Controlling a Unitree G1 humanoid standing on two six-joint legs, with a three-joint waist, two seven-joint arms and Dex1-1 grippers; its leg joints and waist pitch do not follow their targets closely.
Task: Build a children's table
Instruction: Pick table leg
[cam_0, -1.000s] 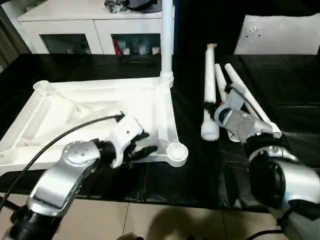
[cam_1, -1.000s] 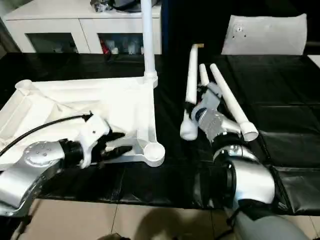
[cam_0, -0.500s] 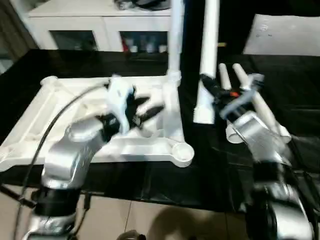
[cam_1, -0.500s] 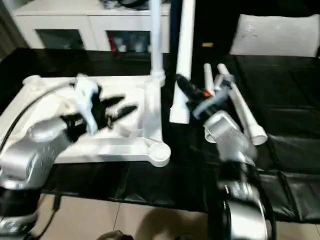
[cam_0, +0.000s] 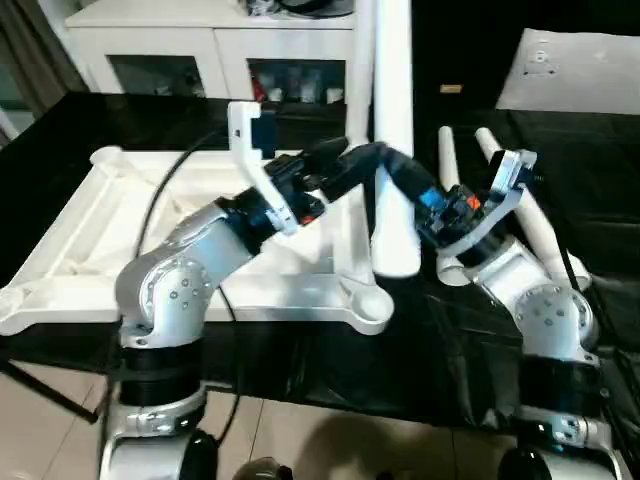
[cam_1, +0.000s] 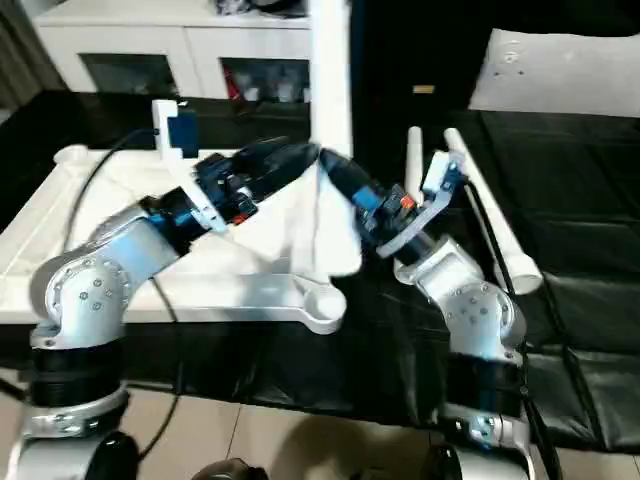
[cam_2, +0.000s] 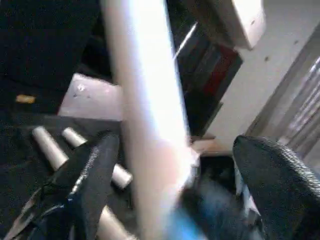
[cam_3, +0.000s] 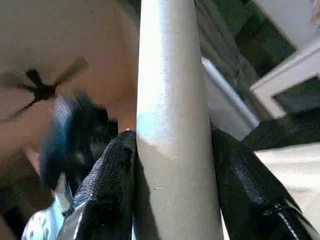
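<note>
The white tabletop lies ribbed side up on the black work table, and one leg stands upright in its far right corner socket. The near right socket holds nothing. My right gripper is shut on a second white leg, holding it upright just above the tabletop's right edge. In the right wrist view this leg sits tight between both fingers. My left gripper is open, with its fingers on either side of the same leg. Two more legs lie to the right.
A white glass-door cabinet stands behind the black-covered table. A white panel leans at the back right. The table's front edge runs close to my body, with tiled floor below. A black cable loops over my left arm.
My right gripper has lifted a leg off the table, stood it upright and carried it left to the tabletop's edge. My left arm rose from the tabletop's front rim to that leg. The camera shifted.
</note>
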